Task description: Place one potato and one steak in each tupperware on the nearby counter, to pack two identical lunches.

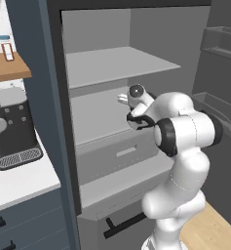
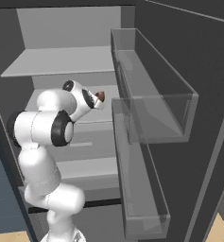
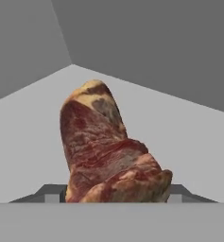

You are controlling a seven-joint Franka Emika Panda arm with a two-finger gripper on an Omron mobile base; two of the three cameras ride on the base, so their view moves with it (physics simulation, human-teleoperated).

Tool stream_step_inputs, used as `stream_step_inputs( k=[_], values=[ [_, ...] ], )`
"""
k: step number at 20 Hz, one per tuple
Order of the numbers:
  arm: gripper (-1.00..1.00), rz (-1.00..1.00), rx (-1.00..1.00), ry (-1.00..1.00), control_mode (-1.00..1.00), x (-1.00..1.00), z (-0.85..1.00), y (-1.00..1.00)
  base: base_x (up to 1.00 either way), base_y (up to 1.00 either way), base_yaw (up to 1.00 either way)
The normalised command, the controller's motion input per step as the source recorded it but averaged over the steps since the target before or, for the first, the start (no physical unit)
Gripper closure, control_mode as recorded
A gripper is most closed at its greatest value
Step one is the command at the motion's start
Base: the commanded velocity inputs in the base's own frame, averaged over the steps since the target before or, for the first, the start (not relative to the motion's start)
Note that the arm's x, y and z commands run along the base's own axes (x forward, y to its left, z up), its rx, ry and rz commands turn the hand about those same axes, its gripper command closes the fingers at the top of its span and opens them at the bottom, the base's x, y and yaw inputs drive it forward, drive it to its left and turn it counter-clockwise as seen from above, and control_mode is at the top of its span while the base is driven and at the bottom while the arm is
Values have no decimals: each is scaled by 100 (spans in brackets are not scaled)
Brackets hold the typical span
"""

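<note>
I am reaching into an open fridge (image 1: 112,68) with grey shelves. A drawer (image 1: 118,155) sits under the shelf (image 1: 95,117) where my tool (image 3: 117,197) is. On my right the open fridge door carries two clear bins (image 2: 153,99), and they hang close beside my arm. On my left is the counter (image 1: 17,180) with a black coffee machine (image 1: 12,132) on it. A wooden shelf (image 1: 7,67) above it holds a small jar (image 1: 6,47).

My tool is clenched on the steak (image 3: 106,149). The steak is red with pale fat on top. It sticks up from between my two fingers (image 3: 52,193), above the grey shelf floor. From the right side the steak (image 2: 100,96) shows as a small brown bit at the tip of my arm.
</note>
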Motion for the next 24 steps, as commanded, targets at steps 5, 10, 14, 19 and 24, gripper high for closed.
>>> stream_step_inputs(
  k=[5, 10, 14, 19, 24],
  values=[
    [100, 0, 0, -4, -100, -58, 26, 14, 0, 0, 0],
    [100, 1, -1, 0, -100, -97, 65, 18, 0, 0, 0],
    [100, 0, 0, 2, -100, -100, 78, 10, 0, 0, 0],
    [100, 2, 0, 11, -100, -100, 99, 6, 0, 0, 0],
    [100, 7, 0, 32, -100, -100, 75, 6, 0, 0, 0]
  ],
)
